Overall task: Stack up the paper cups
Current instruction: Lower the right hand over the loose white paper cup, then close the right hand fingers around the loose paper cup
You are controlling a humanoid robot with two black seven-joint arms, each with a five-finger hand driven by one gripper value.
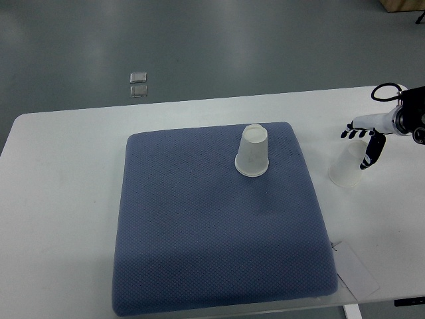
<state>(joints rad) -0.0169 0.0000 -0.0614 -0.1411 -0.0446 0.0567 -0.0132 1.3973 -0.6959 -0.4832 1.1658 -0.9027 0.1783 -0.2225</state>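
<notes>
Right robot hand (pixel 364 138) enters from the 3 o'clock edge, fingers spread and loose, hovering at the top of a paper cup (pixel 346 166); whether it touches the cup cannot be told, no grasp visible. That cup stands upside down on the bare white surface (pixel 60 199), just off the mat's right edge. Second paper cup (pixel 253 151), also inverted, sits on the blue mat (pixel 199 239) toward 12 o'clock.
</notes>
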